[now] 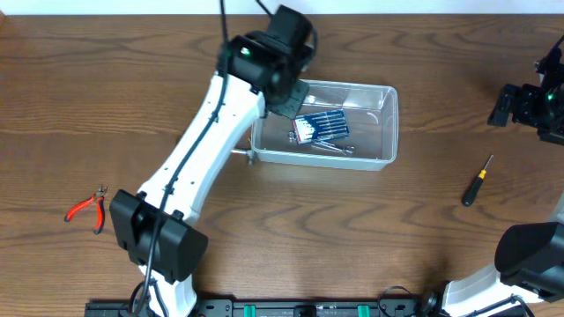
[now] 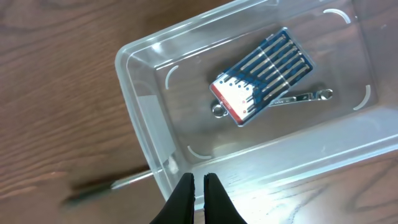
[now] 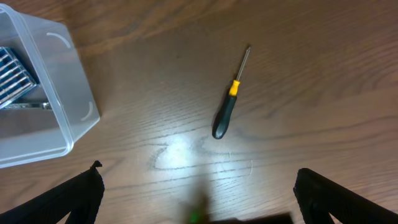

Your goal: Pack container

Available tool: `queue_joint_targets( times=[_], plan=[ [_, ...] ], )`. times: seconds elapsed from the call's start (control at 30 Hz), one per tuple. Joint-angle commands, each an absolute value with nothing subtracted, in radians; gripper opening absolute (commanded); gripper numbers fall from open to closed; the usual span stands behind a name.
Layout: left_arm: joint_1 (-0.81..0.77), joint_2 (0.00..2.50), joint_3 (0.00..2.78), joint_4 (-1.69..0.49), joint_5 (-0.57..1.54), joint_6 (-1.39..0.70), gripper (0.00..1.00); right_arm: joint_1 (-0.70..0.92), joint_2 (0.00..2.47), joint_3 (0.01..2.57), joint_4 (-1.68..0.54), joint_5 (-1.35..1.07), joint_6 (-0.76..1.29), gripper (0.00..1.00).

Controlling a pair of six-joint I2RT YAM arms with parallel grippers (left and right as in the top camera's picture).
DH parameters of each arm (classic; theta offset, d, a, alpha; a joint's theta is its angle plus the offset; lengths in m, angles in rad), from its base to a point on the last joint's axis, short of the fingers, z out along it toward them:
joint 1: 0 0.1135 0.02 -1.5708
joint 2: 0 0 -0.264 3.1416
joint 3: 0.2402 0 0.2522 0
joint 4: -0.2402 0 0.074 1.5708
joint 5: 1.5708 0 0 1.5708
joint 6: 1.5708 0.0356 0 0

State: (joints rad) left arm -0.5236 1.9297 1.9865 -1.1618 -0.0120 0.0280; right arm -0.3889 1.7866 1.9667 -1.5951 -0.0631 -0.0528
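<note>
The clear plastic container (image 1: pixel 386 123) stands at the table's middle back. It holds a blue flat case of screwdrivers (image 1: pixel 322 128) and a metal wrench (image 1: pixel 333 149). My left gripper (image 1: pixel 295 95) hovers over the container's left end, shut and empty. In the left wrist view the fingertips (image 2: pixel 199 178) sit above the container's wall (image 2: pixel 134 112), with the case (image 2: pixel 261 74) and wrench (image 2: pixel 305 96) inside. My right gripper (image 1: pixel 520 104) is open and empty at the far right. In the right wrist view its fingers (image 3: pixel 199 180) are spread wide, and the container (image 3: pixel 62 93) is at the left.
A black and yellow screwdriver (image 1: pixel 477 180) lies right of the container, also in the right wrist view (image 3: pixel 227 106). Red pliers (image 1: pixel 88 208) lie at the far left. A thin tool's shaft (image 1: pixel 240 155) lies against the container's front left corner, blurred in the left wrist view (image 2: pixel 112 183).
</note>
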Motion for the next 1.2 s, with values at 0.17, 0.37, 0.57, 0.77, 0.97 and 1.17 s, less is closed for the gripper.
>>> queue_joint_targets(
  times=[0.17,0.37,0.57,0.77,0.97,1.17],
  plan=[
    [-0.506,1.911,2.007,-1.163,-0.065,0.010,0.06,-0.379,1.786,1.955,-1.589,-0.056,-0.087,0.99],
    [-0.496,1.911,2.007,-1.166,-0.065,0.002,0.06,-0.379,1.786,1.941,-1.583,-0.056,-0.087,0.99],
    [-0.454,1.911,2.007,-1.177,-0.065,-0.068,0.06,-0.379,1.786,1.935,-1.577,-0.056,-0.087,0.99],
    [-0.399,1.911,2.007,-1.190,-0.065,-0.205,0.06,-0.379,1.786,1.935,-1.574,-0.056,-0.087,0.99],
    [-0.337,1.911,2.006,-1.208,-0.065,-0.504,0.06,-0.379,1.786,1.935,-1.574,-0.056,-0.087,0.99],
    [-0.307,1.911,2.005,-1.244,-0.065,-0.676,0.06,-0.379,1.786,1.935,-1.574,-0.056,-0.087,0.99]
  ],
)
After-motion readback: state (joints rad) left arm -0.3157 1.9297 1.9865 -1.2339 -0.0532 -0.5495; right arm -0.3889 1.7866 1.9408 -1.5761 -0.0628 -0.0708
